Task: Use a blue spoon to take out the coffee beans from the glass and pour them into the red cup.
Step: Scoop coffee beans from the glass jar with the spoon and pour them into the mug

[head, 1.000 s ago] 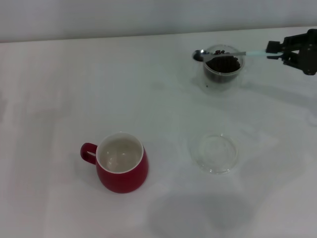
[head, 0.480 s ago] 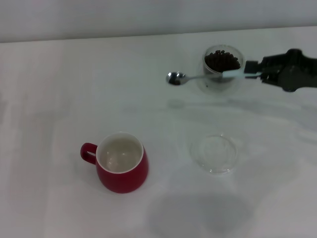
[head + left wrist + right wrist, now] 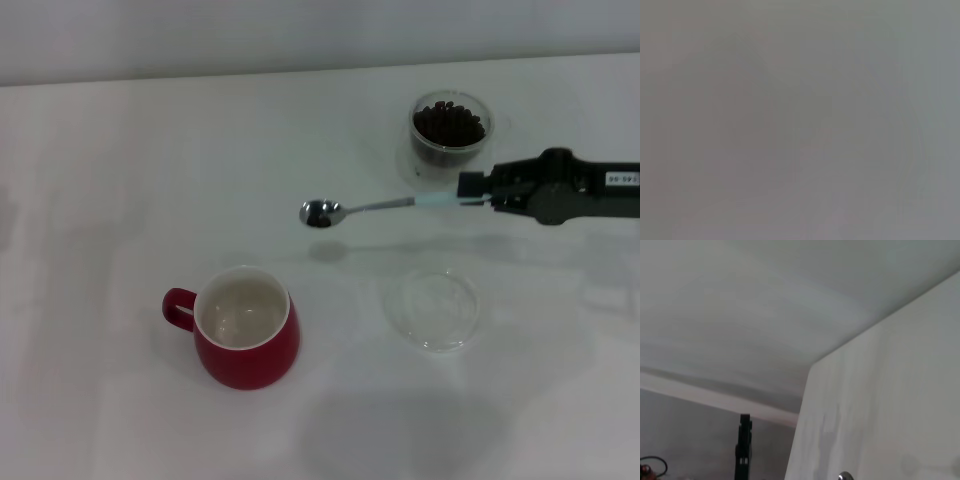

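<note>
In the head view my right gripper [image 3: 478,190] reaches in from the right edge, shut on the pale blue handle of the blue spoon [image 3: 372,207]. The spoon is held level above the table, its metal bowl holding a few dark coffee beans [image 3: 319,216], up and to the right of the red cup. That red cup [image 3: 245,327] stands at the front left, its cream inside empty and its handle to the left. Behind the spoon, the glass [image 3: 450,132] stands at the back right, full of beans. In the right wrist view only the tip of the spoon's bowl [image 3: 844,476] shows. The left gripper is out of view.
A flat clear round saucer [image 3: 432,307] lies on the white table [image 3: 120,180], to the right of the red cup and below the spoon's handle. The table's far edge runs along the wall at the back.
The right gripper has carried the spoon away from the glass, toward the front and left. Its bowl went from beside the glass rim to near the red cup.
</note>
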You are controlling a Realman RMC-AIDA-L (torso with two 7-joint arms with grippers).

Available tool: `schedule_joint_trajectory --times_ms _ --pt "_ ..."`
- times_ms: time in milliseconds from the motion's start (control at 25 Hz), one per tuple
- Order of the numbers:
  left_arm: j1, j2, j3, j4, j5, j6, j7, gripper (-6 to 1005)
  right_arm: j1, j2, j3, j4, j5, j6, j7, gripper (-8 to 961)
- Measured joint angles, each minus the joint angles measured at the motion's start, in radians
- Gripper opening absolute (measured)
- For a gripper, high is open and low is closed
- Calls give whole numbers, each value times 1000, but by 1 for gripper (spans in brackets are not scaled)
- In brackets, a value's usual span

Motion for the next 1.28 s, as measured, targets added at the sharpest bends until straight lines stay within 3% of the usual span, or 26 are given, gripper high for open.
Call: schedule_joint_trajectory --times_ms 800,1280 --pt "-6 0 0 17 0 -3 -1 892 35 67 1 -13 -66 -13 -118 146" --pt "0 0 0 28 0 -11 -1 893 46 69 2 -101 -71 49 -224 146"
